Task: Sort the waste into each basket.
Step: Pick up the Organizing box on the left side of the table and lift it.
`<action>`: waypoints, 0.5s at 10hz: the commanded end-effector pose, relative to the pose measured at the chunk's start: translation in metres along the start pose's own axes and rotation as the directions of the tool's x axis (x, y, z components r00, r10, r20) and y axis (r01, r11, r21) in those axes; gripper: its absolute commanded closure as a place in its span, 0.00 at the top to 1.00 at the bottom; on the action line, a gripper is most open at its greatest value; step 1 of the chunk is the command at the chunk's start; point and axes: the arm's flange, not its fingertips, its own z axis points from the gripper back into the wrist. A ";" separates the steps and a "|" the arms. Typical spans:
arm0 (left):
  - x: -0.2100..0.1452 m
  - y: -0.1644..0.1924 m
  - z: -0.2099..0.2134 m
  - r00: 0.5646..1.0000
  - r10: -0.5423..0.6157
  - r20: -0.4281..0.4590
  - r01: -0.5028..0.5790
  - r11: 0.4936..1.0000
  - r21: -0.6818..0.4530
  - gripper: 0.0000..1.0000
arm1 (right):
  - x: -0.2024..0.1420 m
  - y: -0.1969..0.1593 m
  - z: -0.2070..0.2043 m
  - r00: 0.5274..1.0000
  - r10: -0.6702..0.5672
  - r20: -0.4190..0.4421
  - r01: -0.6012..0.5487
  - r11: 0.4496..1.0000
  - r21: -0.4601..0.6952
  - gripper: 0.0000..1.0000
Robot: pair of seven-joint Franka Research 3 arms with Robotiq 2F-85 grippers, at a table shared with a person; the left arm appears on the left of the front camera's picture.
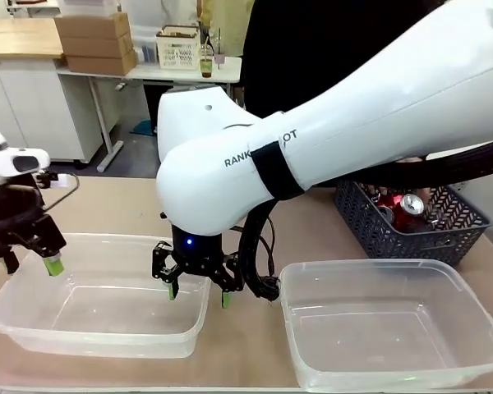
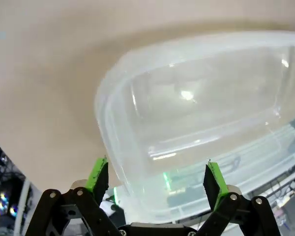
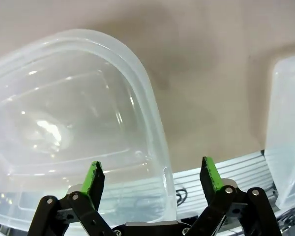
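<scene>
My left pincer (image 1: 31,263) is spread wide and empty, astride the left end wall of the left tub (image 1: 99,308). My right pincer (image 1: 199,294), which I've reached across with, is just as wide and empty, astride the rim at that tub's right near corner. I read this as taking the tub by both ends to set it. If so, I'd lower each pincer until the rim sits well between the pads, close both together, and keep the lift level, since thin clear plastic will flex and slip from a shallow bite. The right tub (image 1: 394,336) stands just beside the left tub, with a narrow strip of tabletop (image 1: 107,205) between them. The dark basket (image 1: 370,226) sits well apart from the left tub, beyond the right one, and the waste is in it. Nothing is sorted yet. Count: two pincers, two tubs, both bare inside, and one basket. I make out at least two red and silver cans (image 1: 407,207), and the lattice hides the rest.
</scene>
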 end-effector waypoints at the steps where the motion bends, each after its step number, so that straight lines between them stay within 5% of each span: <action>1: -0.052 -0.012 -0.061 0.991 0.112 0.074 -0.114 0.993 0.024 1.00 | -0.005 0.001 0.002 1.000 -0.029 0.010 0.028 1.000 0.011 1.00; 2: -0.052 -0.009 -0.064 0.985 0.142 0.100 -0.146 0.989 0.038 1.00 | -0.005 0.001 0.002 1.000 -0.017 0.003 0.017 1.000 0.010 1.00; 3: -0.053 -0.006 -0.066 0.980 0.170 0.104 -0.178 0.981 0.077 0.44 | -0.005 -0.001 0.001 1.000 0.005 -0.021 -0.005 1.000 -0.011 0.66; 4: -0.054 -0.006 -0.066 0.978 0.173 0.112 -0.184 0.978 0.096 0.42 | -0.004 -0.002 0.000 0.999 0.006 -0.035 -0.006 1.000 -0.004 0.41; 5: -0.054 -0.005 -0.066 0.975 0.183 0.123 -0.198 0.973 0.119 0.00 | -0.004 -0.001 0.000 0.999 0.007 -0.036 -0.007 1.000 -0.001 0.07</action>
